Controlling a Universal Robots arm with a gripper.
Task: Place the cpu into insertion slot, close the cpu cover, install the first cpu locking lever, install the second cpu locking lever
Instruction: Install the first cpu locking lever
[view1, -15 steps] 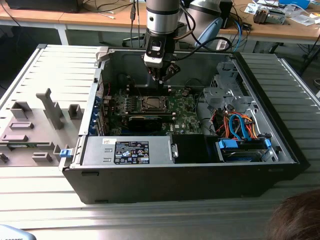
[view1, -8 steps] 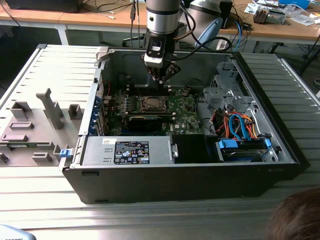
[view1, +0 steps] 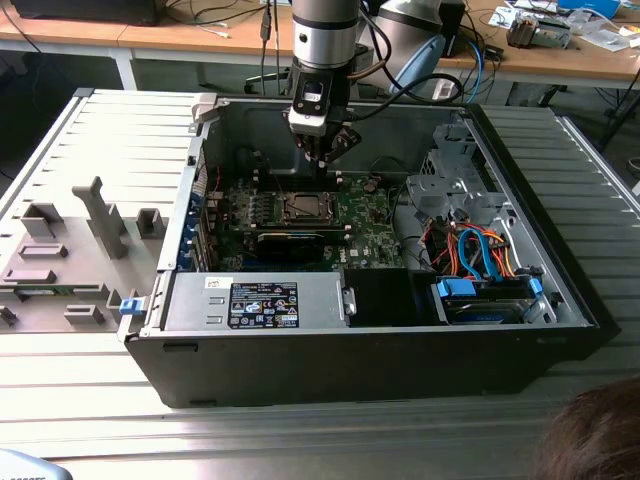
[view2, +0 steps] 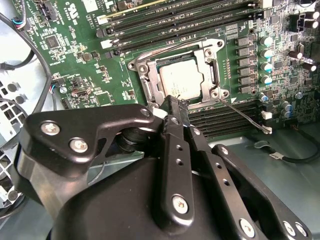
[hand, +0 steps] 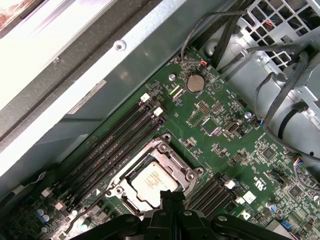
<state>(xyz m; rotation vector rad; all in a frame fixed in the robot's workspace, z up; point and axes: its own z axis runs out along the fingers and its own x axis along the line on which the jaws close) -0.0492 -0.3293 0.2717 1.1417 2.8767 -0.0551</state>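
The cpu (view2: 182, 82) (hand: 152, 181) lies flat in the insertion slot (view1: 300, 207) on the green board, silvery top up. The cpu cover (view2: 150, 80) (hand: 172, 160) lies down around it as a metal frame, and the slot's contact field is hidden beneath. A thin wire locking lever (view2: 245, 116) sticks out from one socket corner over narrow black slots. My gripper (view1: 321, 152) (view2: 173, 101) (hand: 172, 194) hangs above the socket's edge, shut with nothing between its fingers.
Long black memory slots (hand: 115, 145) run beside the socket. A drive cage (view1: 455, 190) and coloured cables (view1: 470, 250) fill the exterior view's right of the case, and a power supply (view1: 255, 300) sits in front. A grey fixture tray (view1: 70, 250) lies outside. A person's head (view1: 590, 440) shows.
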